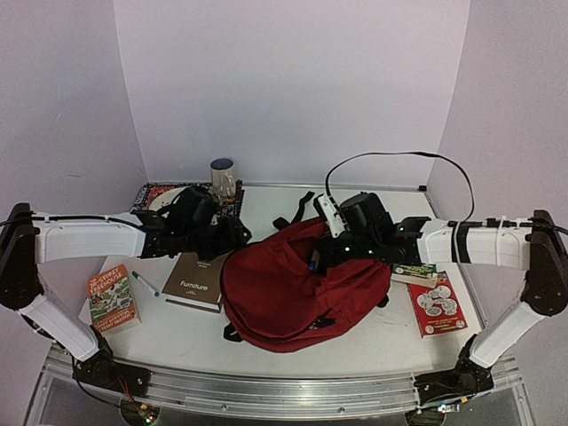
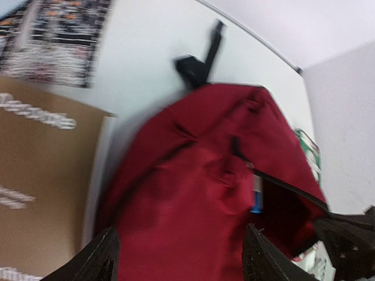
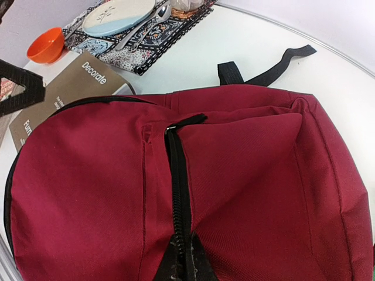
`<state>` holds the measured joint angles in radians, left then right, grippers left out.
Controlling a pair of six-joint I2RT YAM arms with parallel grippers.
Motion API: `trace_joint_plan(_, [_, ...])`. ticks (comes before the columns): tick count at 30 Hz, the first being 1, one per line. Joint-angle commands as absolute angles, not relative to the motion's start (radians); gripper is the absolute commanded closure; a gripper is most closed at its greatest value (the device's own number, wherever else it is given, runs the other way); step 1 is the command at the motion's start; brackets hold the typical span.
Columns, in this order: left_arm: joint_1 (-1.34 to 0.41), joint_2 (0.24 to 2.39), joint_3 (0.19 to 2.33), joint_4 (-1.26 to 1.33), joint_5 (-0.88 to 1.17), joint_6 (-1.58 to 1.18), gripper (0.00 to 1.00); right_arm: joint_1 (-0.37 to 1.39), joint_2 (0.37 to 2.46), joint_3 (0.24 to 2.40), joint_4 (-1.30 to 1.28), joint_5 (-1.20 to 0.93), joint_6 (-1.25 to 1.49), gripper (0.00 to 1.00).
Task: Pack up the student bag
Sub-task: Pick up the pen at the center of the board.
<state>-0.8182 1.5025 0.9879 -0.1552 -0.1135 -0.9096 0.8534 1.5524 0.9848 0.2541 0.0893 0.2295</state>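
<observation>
Left gripper [image 2: 183, 247], right gripper [image 1: 335, 253] — two at one student bag [image 1: 293, 306] — one mug [image 1: 223, 177]

Blind spots, all three cams

Left wrist view is blurred throughout. The brown book [image 2: 41, 175] is cropped left and bottom, its title unreadable. The patterned mat [image 2: 55, 35] is cropped at the top-left. A small blue item [image 2: 256, 202] in the student bag [image 2: 193, 193] opening is too smeared to ID. Only two finger stubs of the left pincer [image 2: 181, 257] show at the bottom edge. Right wrist view: the bag runs off bottom and right, the plate [image 3: 117, 14] is clipped at the top, and the book's lower title is hidden past "Furn". Top view: the right pincer [image 1: 323, 257] tips are buried against fabric, so its jaws are unreadable; the mat is mostly behind the left arm.
</observation>
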Motion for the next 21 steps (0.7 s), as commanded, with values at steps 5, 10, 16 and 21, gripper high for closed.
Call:
trace_joint_plan(5, [-0.693, 1.350, 0.898, -0.320, -0.233, -0.911, 0.17, 0.852, 1.501, 0.980, 0.296, 0.092, 0.236, 1.00])
trace_joint_plan(10, [-0.621, 1.300, 0.867, -0.472, -0.319, -0.931, 0.06, 0.852, 1.505, 0.980, 0.299, 0.082, 0.239, 1.00])
trace_joint_plan(16, [-0.498, 1.274, 0.817, -0.580, -0.340, -0.956, 0.03, 0.852, 1.519, 0.981, 0.307, 0.069, 0.238, 1.00])
trace_joint_plan(21, [-0.382, 1.309, 0.798, -0.599, -0.286, -0.940, 0.03, 0.853, 1.515, 0.978, 0.307, 0.072, 0.233, 1.00])
